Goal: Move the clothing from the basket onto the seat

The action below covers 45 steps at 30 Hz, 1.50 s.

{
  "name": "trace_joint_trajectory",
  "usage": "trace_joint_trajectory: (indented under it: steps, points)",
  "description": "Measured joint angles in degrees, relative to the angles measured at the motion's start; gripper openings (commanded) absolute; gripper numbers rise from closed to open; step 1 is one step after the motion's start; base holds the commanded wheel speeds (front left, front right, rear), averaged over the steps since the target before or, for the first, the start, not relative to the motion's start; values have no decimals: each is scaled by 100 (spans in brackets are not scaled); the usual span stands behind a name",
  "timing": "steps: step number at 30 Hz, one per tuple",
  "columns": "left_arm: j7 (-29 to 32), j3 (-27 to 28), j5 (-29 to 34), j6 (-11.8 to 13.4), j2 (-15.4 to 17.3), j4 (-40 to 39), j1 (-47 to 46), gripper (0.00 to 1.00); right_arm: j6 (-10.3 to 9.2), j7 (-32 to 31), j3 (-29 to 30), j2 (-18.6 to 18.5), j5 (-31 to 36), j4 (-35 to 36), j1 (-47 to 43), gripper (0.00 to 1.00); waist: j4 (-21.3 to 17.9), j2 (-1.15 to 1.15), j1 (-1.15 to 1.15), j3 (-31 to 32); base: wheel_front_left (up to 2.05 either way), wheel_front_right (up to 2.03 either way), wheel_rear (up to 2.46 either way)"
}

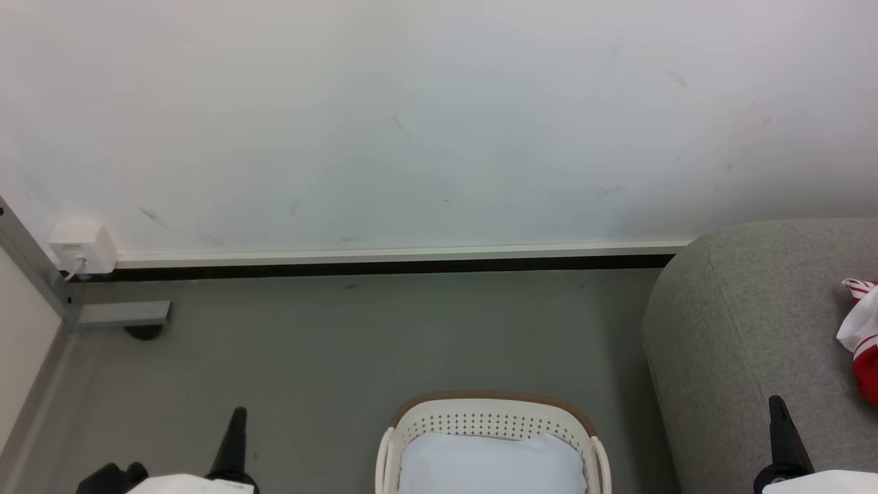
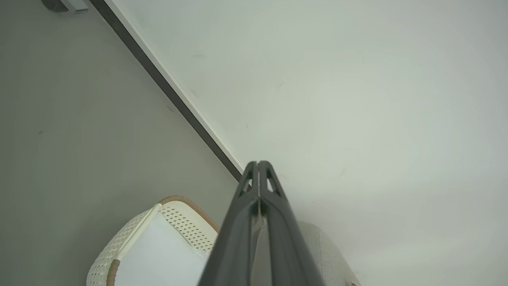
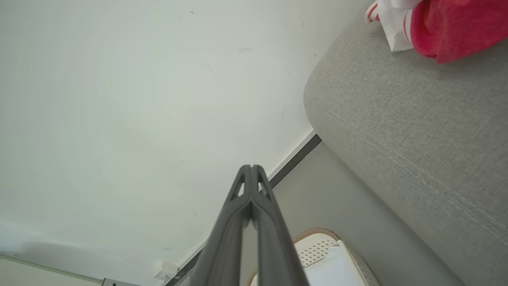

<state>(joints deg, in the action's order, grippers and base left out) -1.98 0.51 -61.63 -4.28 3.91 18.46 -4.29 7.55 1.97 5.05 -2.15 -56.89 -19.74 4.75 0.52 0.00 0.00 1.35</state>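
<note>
Clothing of soft red fabric with white panels and thin white stripes (image 1: 863,339) lay bunched on the large light-grey upholstered seat (image 1: 741,329), at the right edge of the head view. It was well apart from the oval cream-white perforated plastic basket (image 1: 490,418), which stood on the floor between your arms. What you could see of the basket held only a plain pale white-blue liner cloth (image 1: 490,463). Your left fingers (image 2: 240,230) and right fingers (image 3: 234,230) were each pressed together, pinching nothing, and pointed toward the wall. By the look of it, the transfer was finished or nearly so. Your next move called for tipping the head down to check the basket's hidden near half before reaching in again.
</note>
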Motion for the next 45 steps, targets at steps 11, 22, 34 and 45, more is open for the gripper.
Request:
trace_joint_trajectory:
  steps: [11, 22, 34, 45]
  points:
    - [177, 120, -580, -74, -21, -75, -30, 0, 0, -171, 33, -9, -712, 115, 49, 0, -8, 0, 0, -22, 0, 0, 0]
    - [343, 241, -1166, -125, -40, -152, -63, 0, 0, -337, 59, -16, -1359, 207, 79, 0, -17, 0, 0, -45, 0, 0, 0]
    - [494, 342, -1727, -176, -64, -223, -116, 0, 0, -494, 86, -26, -1986, 304, 97, 0, -26, 0, 0, -69, 0, 0, 0]
    - [611, 443, -2192, -225, -82, -287, -142, 0, 0, -617, 107, -35, -2536, 383, 107, 0, -34, 0, 0, -92, 0, 0, 0]
